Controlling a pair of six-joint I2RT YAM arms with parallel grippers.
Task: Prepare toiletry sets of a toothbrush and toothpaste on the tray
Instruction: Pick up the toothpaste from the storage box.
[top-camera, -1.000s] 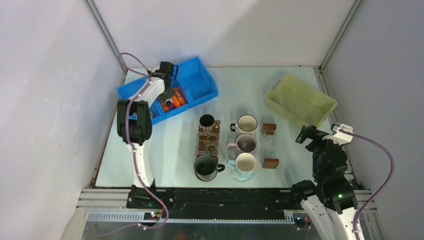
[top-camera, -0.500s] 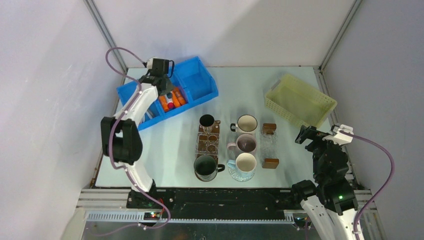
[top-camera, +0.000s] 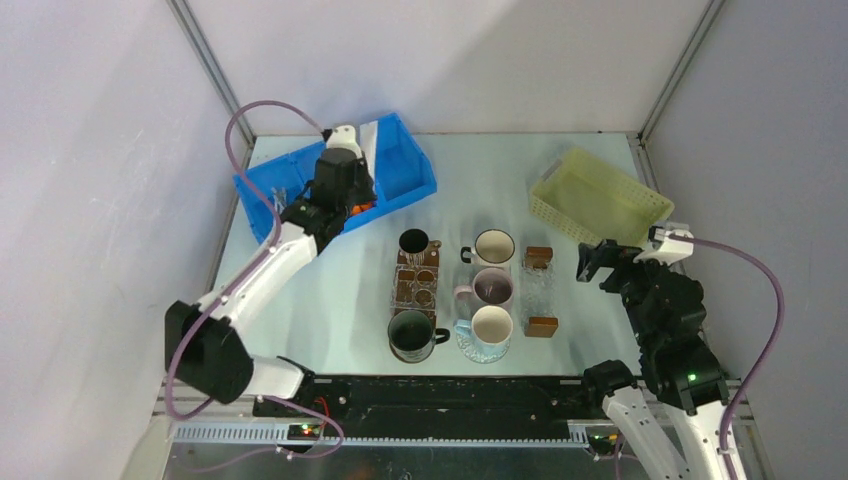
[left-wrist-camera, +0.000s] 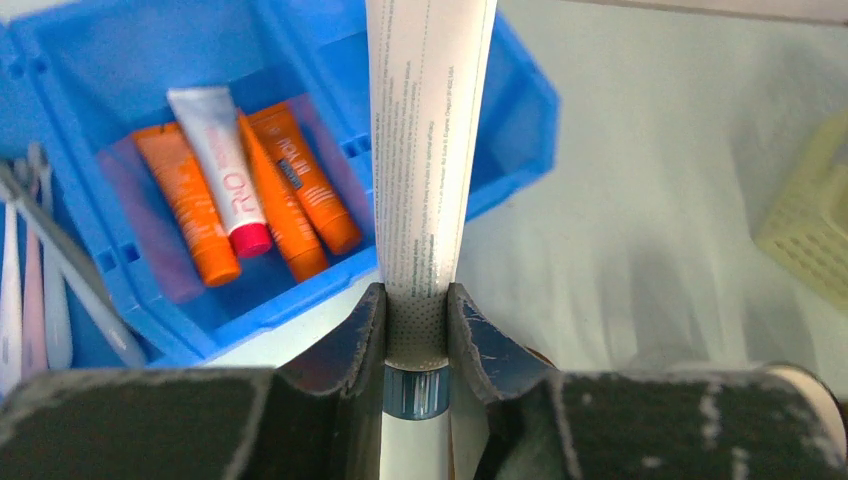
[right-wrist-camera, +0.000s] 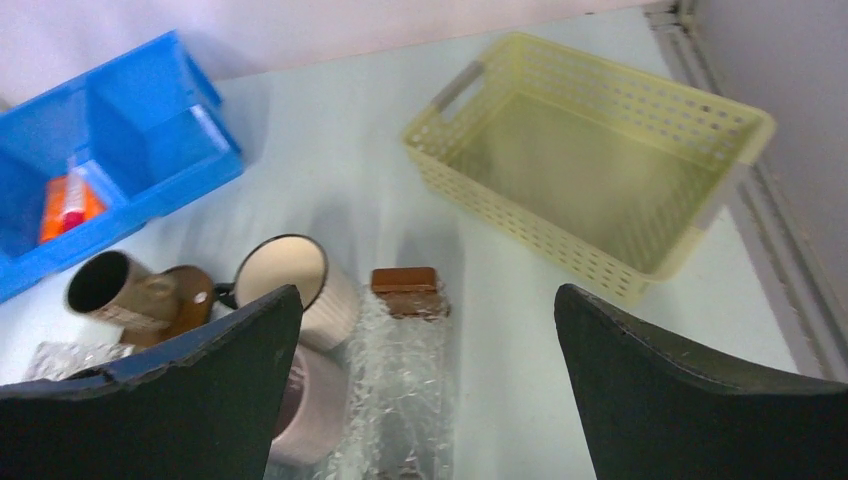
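While the left arm stretches out over the blue bin (top-camera: 405, 168), the yellow basket (top-camera: 600, 200) sits well apart to that bin's right, with a cluster of mugs (top-camera: 492, 285) nearer the front between the two. Far off to the bin's right the right gripper (right-wrist-camera: 428, 320) hangs with its jaws spread wide, nothing in them. Above the bin the left gripper (left-wrist-camera: 417, 330) is clamped on the cap end of a white toothpaste tube (left-wrist-camera: 425, 150). Inside the bin's middle compartment lie three orange tubes (left-wrist-camera: 290, 190) and a red-capped white tube (left-wrist-camera: 220, 170), touching side by side; toothbrushes (left-wrist-camera: 40, 290) lie in its left compartment
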